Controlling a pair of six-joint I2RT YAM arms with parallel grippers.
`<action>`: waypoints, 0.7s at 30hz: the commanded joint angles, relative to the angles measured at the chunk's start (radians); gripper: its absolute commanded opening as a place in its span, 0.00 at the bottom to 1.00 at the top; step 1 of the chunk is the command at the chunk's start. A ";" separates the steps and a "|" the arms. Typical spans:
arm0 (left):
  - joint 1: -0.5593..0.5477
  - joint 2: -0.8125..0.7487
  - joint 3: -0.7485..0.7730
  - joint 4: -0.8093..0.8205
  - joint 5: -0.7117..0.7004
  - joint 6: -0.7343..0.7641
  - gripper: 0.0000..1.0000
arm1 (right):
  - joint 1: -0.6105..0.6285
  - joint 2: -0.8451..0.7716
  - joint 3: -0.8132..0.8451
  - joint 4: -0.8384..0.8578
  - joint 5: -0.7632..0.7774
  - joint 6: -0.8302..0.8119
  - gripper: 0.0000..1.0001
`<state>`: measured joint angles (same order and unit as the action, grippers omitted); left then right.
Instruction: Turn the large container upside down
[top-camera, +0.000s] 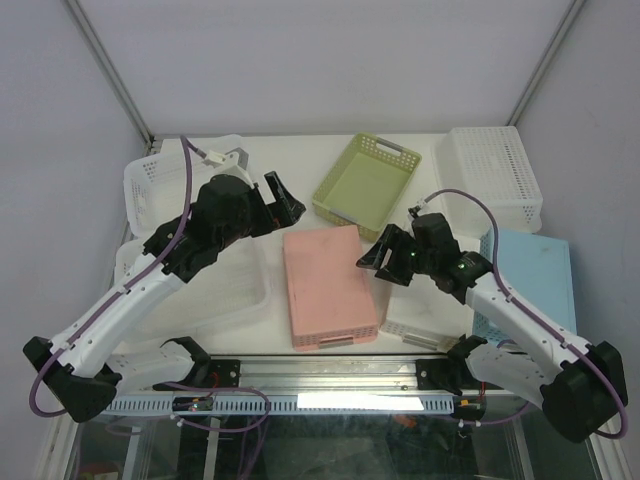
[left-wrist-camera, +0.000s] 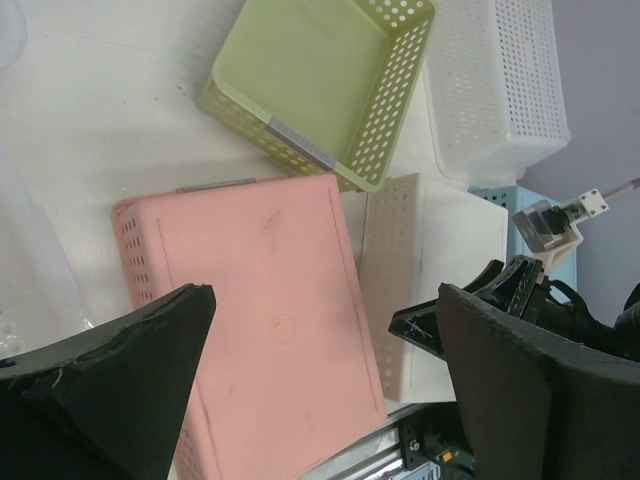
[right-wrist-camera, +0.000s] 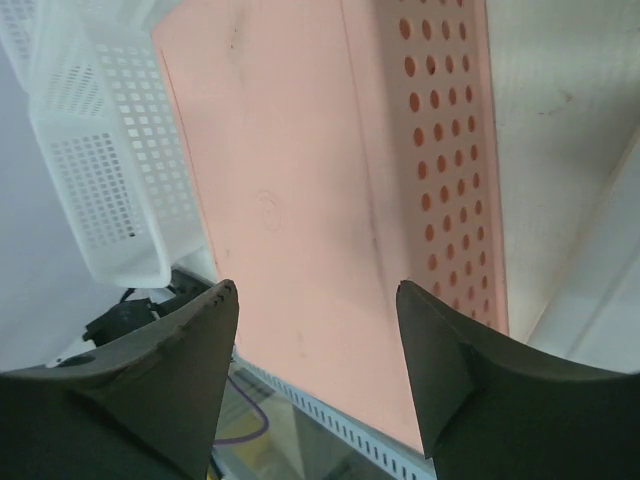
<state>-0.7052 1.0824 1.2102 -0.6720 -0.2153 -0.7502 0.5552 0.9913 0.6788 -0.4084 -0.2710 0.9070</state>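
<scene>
Pink and bottom-up, your perforated basket lies mid-way along the bench between both arms, with your right tool spread just off its right edge and your left tool spread wide near its far-left corner, both empty.

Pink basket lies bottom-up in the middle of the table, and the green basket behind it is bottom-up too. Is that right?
Not quite. The pink basket does lie bottom-up in the middle, but the green basket behind it sits open side up: the top view shows its inside floor and walls.
</scene>
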 joint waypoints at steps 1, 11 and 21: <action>0.006 0.013 -0.016 0.078 0.060 0.020 0.99 | 0.005 -0.001 0.090 -0.103 0.088 -0.154 0.68; 0.001 0.113 -0.050 0.085 0.120 0.027 0.99 | -0.020 0.234 0.419 -0.116 0.441 -0.386 0.73; -0.055 0.195 -0.105 0.060 0.055 -0.037 0.99 | -0.035 0.760 0.927 -0.186 0.481 -0.389 0.73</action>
<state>-0.7330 1.2617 1.0985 -0.6331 -0.1249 -0.7601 0.5270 1.6157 1.3964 -0.5682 0.1638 0.5392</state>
